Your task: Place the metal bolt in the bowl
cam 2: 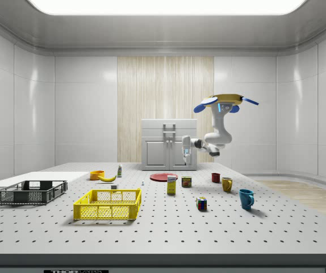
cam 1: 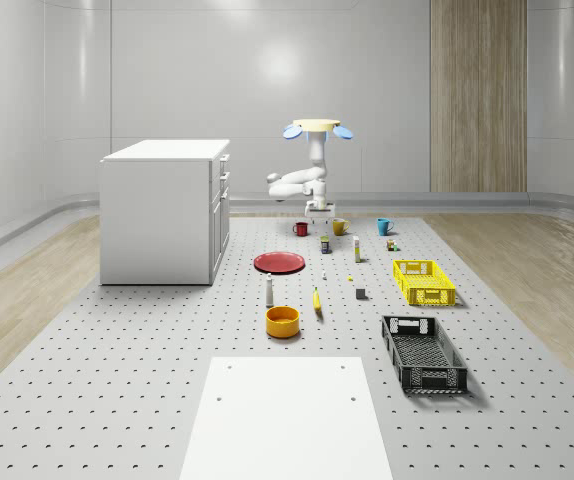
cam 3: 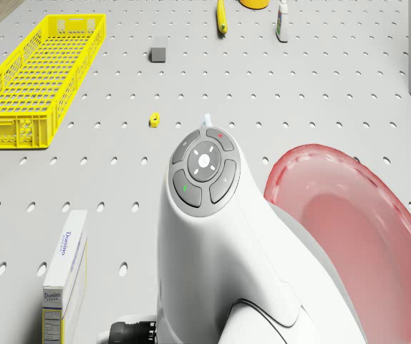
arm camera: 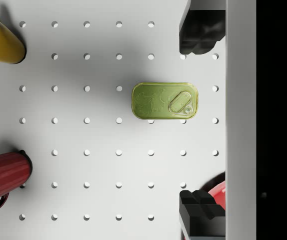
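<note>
Bright, even light falls from a ceiling panel [cam 2: 163,5] in the side view. Soft glare patches sit on the glossy back wall [cam 1: 267,70]. Shadows are short and faint under the black crate [cam 1: 423,352] and beside the can [arm camera: 165,100]. All is sharp, without edge distortion.

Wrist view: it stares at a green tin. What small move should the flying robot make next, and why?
Probably drift toward the small metal bolt, lying near the round red plate. The drone hovers over the far end of the perforated table in the whole-scene view, and its open fingers hang above the green rectangular tin, not the bolt.
</note>
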